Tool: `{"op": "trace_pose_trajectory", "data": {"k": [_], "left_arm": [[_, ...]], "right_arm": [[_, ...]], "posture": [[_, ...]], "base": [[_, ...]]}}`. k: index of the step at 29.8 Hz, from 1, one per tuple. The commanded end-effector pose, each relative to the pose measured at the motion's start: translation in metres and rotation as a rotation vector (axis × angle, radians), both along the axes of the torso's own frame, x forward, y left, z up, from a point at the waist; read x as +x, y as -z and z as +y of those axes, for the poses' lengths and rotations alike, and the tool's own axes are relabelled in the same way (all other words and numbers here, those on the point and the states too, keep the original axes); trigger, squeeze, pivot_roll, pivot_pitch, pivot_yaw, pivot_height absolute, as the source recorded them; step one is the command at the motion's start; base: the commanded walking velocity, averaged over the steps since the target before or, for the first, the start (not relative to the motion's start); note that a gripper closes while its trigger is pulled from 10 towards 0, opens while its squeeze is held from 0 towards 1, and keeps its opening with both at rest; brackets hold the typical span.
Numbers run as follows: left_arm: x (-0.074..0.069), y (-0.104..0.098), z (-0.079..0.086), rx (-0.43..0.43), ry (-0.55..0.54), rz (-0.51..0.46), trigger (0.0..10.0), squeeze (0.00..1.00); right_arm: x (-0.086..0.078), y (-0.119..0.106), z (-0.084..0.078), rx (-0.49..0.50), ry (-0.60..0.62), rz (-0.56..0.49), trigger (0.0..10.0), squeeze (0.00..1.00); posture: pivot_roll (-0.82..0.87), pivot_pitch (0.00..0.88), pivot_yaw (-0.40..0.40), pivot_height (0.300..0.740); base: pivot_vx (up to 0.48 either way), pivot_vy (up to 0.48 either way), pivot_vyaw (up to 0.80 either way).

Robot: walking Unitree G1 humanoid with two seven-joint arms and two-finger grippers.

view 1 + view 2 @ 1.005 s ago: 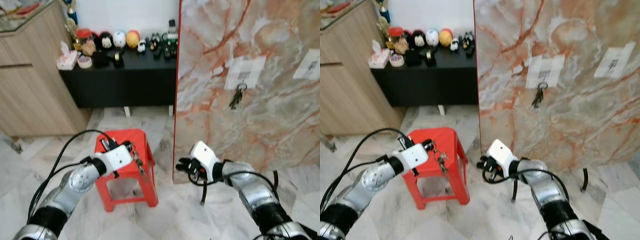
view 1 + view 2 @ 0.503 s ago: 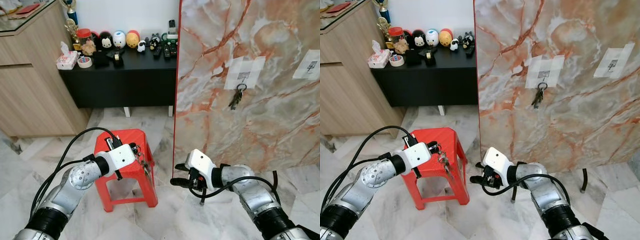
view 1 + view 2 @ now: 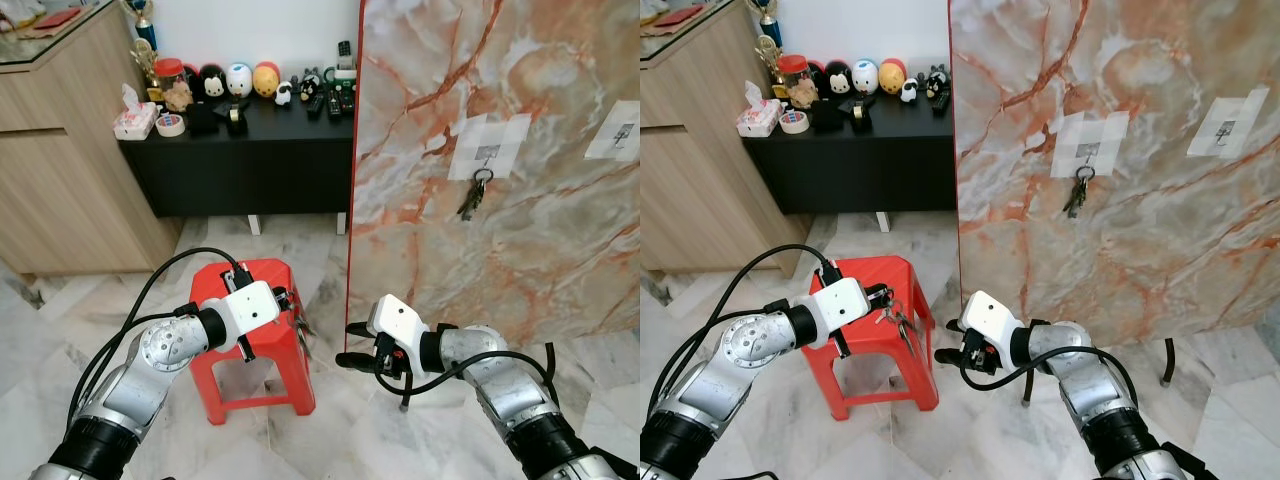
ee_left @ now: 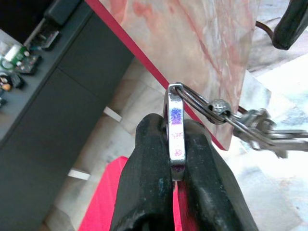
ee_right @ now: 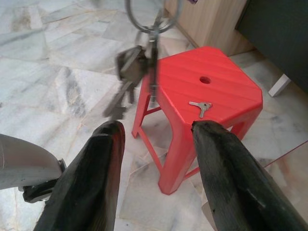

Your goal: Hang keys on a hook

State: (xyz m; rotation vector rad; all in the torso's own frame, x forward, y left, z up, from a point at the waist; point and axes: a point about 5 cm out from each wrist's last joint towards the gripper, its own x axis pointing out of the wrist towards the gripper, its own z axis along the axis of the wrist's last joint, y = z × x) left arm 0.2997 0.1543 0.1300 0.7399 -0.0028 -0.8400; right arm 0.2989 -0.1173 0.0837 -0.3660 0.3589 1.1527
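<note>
Left gripper [image 4: 172, 159] pinches key ring flat, keys [image 3: 301, 326] dangling mid-frame over red stool [image 3: 255, 352], likely a handoff: right gripper [image 5: 156, 130] waits spread just beside, hook [image 3: 483, 155] upper right.

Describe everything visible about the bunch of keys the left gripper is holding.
The bunch of keys looks like silvery metal: a flat carabiner-style clip, wire rings threaded through its top, a small round bead and several keys fanning out beyond. The left gripper is shut on the clip, pinching it edge-on between its two black fingers. The keys dangle clear of the red stool, hanging off its front corner, out toward the open right gripper, which is not touching them. In the right wrist view they appear blurred.
</note>
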Motion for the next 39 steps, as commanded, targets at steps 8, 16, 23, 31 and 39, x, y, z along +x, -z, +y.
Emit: {"op": "trace_pose_trajectory", "data": {"k": [8, 16, 23, 31, 39], "left_arm": [[-0.014, -0.004, -0.003, 0.024, 0.050, 0.038, 10.0, 0.00], [-0.022, -0.006, -0.007, 0.033, 0.090, 0.104, 10.0, 0.00], [-0.024, -0.009, -0.010, 0.015, 0.093, 0.114, 10.0, 0.00], [-0.025, -0.017, -0.017, -0.021, 0.119, 0.151, 10.0, 0.00], [-0.026, -0.022, -0.019, -0.018, 0.124, 0.157, 10.0, 0.00]], "right_arm": [[0.001, 0.000, -0.008, -0.019, 0.032, -0.014, 10.0, 0.00], [0.000, -0.001, -0.009, -0.016, 0.008, -0.011, 10.0, 0.00], [-0.005, -0.003, -0.003, 0.022, -0.047, 0.002, 10.0, 0.00], [-0.006, 0.007, -0.005, -0.021, -0.043, 0.009, 10.0, 0.00], [0.000, 0.013, -0.005, -0.005, 0.036, 0.005, 10.0, 0.00]], "posture": [[0.02, 0.019, 0.019, 0.740], [0.02, 0.017, 0.017, 0.740], [0.02, 0.017, 0.017, 0.740], [0.02, 0.013, 0.015, 0.740], [0.02, 0.012, 0.015, 0.740]], "base": [[0.000, 0.000, 0.00], [0.000, 0.000, 0.00], [0.000, 0.000, 0.00], [0.000, 0.000, 0.00], [0.000, 0.000, 0.00]]}}
